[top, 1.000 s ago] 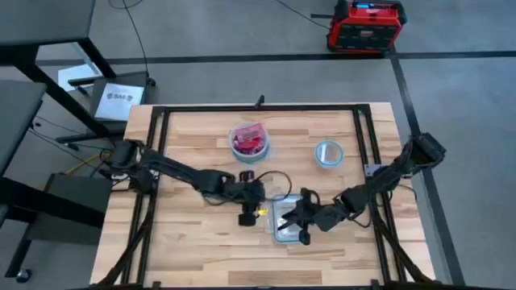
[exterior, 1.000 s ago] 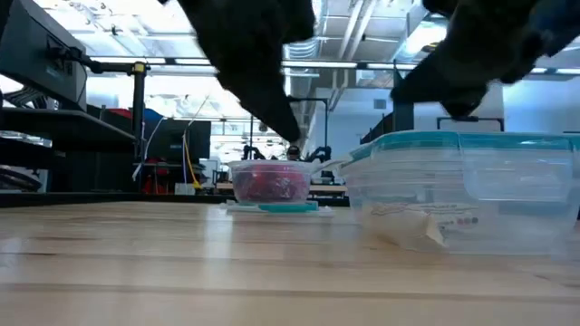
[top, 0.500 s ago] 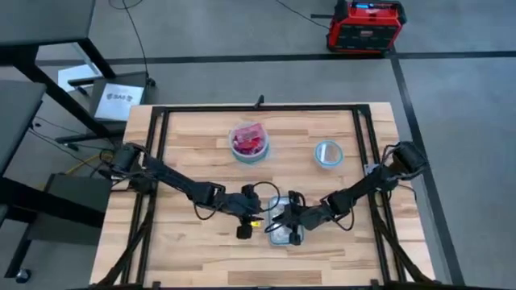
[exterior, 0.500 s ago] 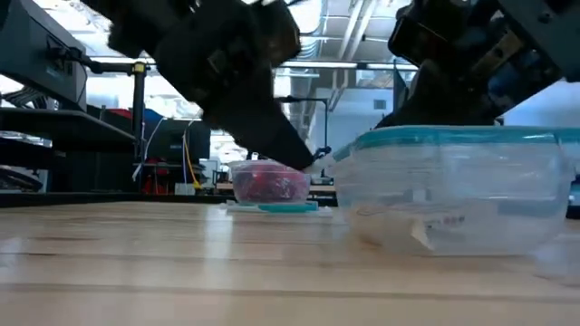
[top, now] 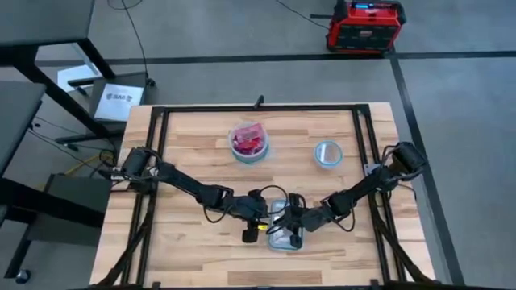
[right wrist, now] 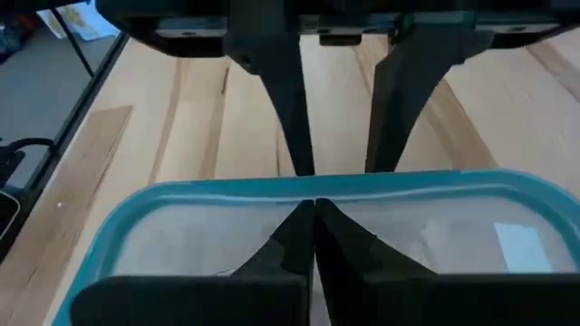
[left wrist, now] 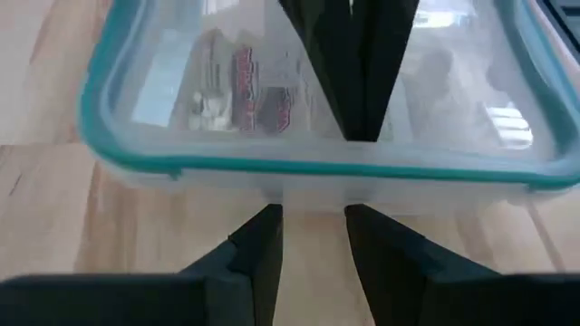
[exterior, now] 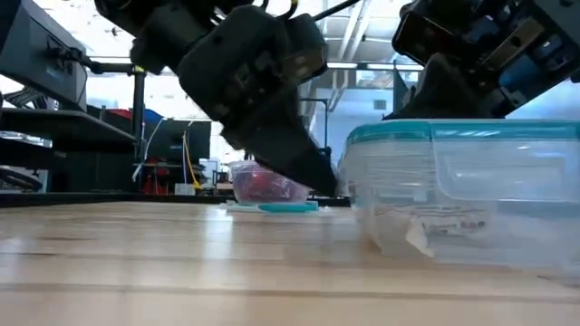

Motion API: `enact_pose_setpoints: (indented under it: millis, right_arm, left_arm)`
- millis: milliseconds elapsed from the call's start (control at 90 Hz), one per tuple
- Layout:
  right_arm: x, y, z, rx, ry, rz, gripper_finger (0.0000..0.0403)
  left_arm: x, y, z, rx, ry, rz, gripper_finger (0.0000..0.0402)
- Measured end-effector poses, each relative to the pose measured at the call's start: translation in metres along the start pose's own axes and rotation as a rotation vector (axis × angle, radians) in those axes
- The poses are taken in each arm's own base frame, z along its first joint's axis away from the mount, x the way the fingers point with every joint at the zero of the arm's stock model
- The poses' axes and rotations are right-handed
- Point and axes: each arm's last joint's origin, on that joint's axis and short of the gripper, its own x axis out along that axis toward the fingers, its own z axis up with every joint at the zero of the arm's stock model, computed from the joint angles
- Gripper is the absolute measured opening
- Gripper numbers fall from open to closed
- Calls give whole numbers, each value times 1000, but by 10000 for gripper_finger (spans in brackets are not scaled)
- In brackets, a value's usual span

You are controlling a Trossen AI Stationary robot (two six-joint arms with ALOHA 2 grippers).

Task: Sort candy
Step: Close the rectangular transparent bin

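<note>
- Left gripper point(left wrist: 311, 237) sits low at the tub's point(top: 283, 225) outer side, fingers slightly apart, empty, tips just short of the teal rim
- Right gripper point(right wrist: 314, 223) faces it from the opposite side, over the tub, fingers pressed together, holding nothing visible
- Candy point(left wrist: 243, 88) lies inside the tub, ahead of the left gripper, behind the clear wall
- More red candy fills a bowl point(top: 249, 142) well beyond both grippers
- A second bowl point(top: 328, 152) stands beyond the right gripper
- The tub wall stands between the left gripper and the candy
</note>
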Motion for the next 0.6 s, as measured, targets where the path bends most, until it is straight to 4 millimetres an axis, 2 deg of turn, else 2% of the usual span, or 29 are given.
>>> enact_pose_setpoints:
  millis: [100, 233, 400, 544, 600]
  right_arm:
    - [0, -1, 0, -1, 7, -4, 0]
    - [-3, 2, 1, -24, 0, 11, 0]
    - [-22, 2, 16, -32, -26, 24, 0]
    - [-54, 0, 37, 33, -12, 44, 0]
    - [-64, -1, 38, 70, 32, 51, 0]
  left_arm:
    - [8, -1, 4, 5, 2, -6, 113]
    - [5, -2, 10, 42, 80, 0, 113]
    - [-28, -3, 31, 52, 177, 51, 113]
    - [-61, -11, 42, 48, 219, 68, 113]
    - [-74, -14, 48, 51, 209, 92, 113]
